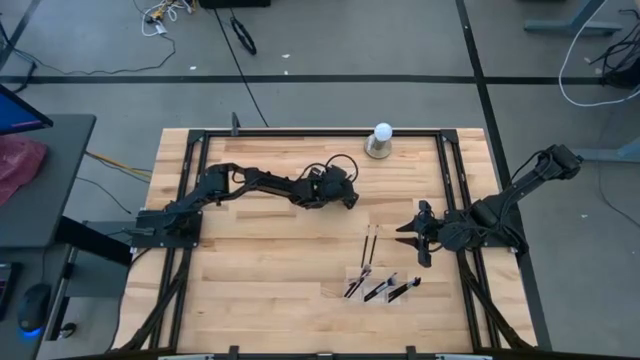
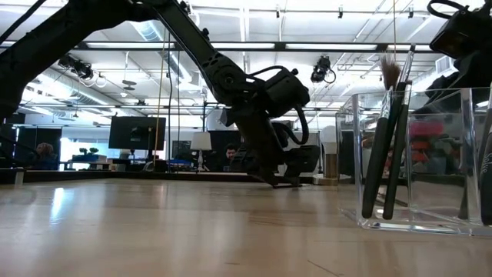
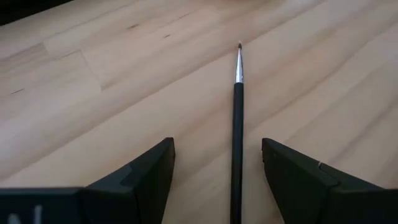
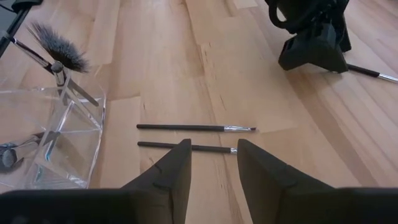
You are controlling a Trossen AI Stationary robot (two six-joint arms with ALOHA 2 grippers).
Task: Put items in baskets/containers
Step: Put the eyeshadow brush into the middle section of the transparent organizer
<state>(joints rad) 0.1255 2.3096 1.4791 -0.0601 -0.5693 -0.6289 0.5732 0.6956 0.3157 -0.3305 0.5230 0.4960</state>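
Two arms share our bench. The clear tray, near the front edge, already holds some brushes. Our left pincer, mid-bench toward the back, stands apart around one thin brush, not gripping yet. We should keep the handle centred, go low, then squeeze gently. Our right pincer, released and empty, waits above two more brushes beside the tray. Only the left wrist view shows the handle sitting between the fingers.

Three slim dark-handled makeup brushes are counted loose on the wood. One clear plastic tray and one white ball-shaped object are noted; brushes inside the tray cannot be counted.
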